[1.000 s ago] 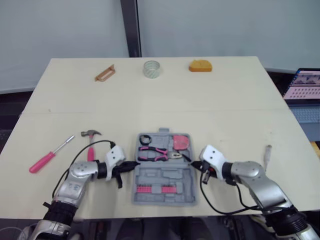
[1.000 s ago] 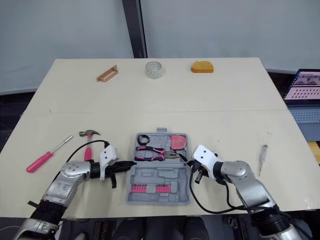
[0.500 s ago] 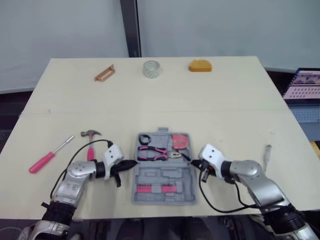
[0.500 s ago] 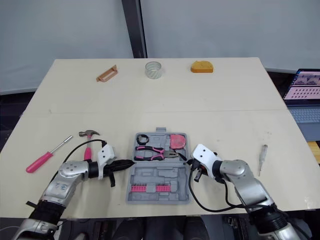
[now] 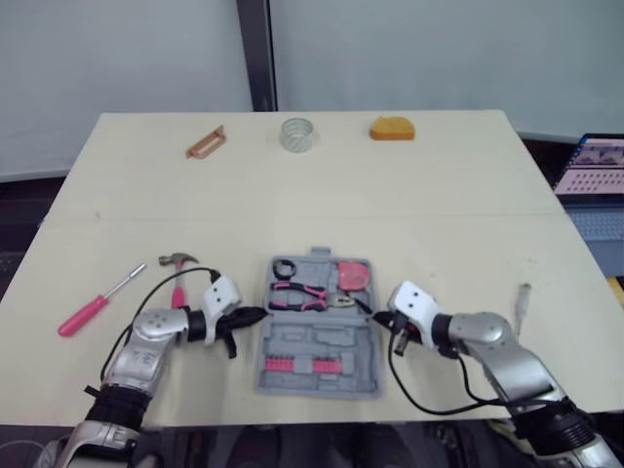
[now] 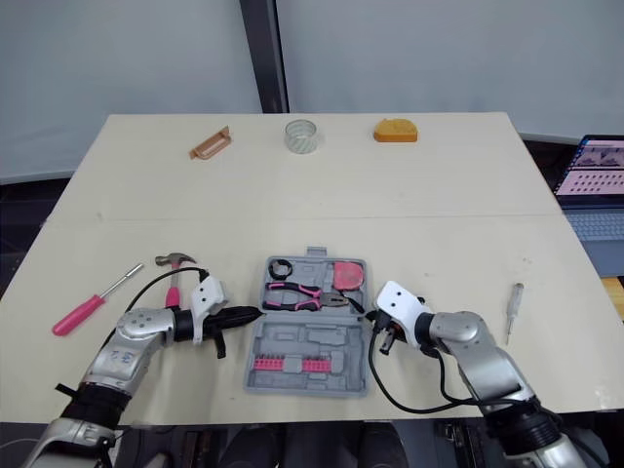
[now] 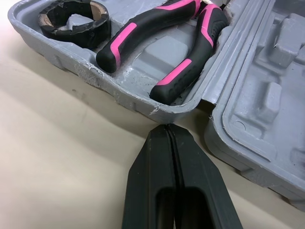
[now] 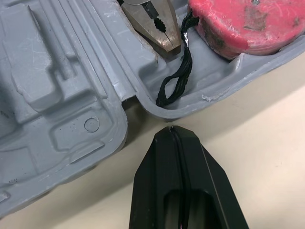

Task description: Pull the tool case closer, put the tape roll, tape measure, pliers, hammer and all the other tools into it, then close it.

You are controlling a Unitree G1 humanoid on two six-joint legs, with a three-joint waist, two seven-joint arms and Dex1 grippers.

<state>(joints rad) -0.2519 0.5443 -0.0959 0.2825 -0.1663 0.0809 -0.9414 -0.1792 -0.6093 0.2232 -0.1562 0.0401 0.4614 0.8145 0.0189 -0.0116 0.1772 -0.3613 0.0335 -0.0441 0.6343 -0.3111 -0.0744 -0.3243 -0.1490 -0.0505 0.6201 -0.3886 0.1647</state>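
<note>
From the head, you see the open case (image 5: 331, 341) lying between the left gripper (image 5: 260, 314) and the right gripper (image 5: 376, 319). The hammer (image 5: 176, 283) is left of the case. At the left wrist, your fingers are pressed together, tip at the case wall by the pliers (image 7: 128, 38). At the right wrist they are also together, just beside the case near the tape measure (image 8: 243, 21).

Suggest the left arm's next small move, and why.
Probably draw the left gripper, shut at the side of the tool case, over to the hammer and open it: the case already sits near the front edge of the table, and the hammer lies outside it beside that arm.
</note>
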